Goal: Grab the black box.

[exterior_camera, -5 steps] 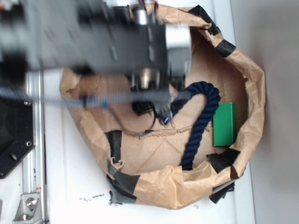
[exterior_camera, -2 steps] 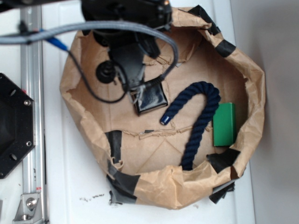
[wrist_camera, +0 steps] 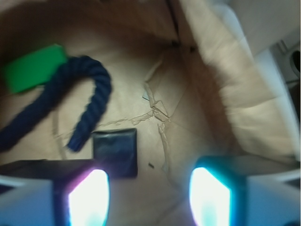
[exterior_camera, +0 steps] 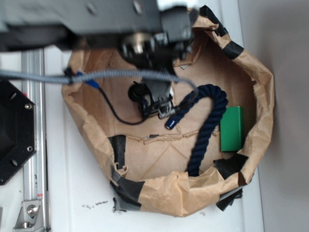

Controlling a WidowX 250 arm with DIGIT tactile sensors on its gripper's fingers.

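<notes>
A white table [exterior_camera: 67,193] carries a crumpled brown paper nest [exterior_camera: 260,106] with black tape patches on its rim, and it fills most of the exterior view. In the wrist view the gripper [wrist_camera: 146,197] stands wide, its two glowing fingertips [wrist_camera: 89,197] well apart at the bottom edge of the frame, with nothing between them. The small glossy black box with rounded edges [wrist_camera: 115,151] lies flat on the paper floor, in the lower left of the wrist view, just above the left fingertip and not centred in the gap. In the exterior view the arm covers it almost fully. Beside the box, to the left, ends the thick dark blue twisted rope [wrist_camera: 89,101], which curves away toward the green rectangular box [wrist_camera: 35,66] in the upper left.

The step in hand seems to be the approach. I think the next move calls for a sideways shift to centre the jaws over the black box, then a descent, keeping clear of the rope end.
</notes>
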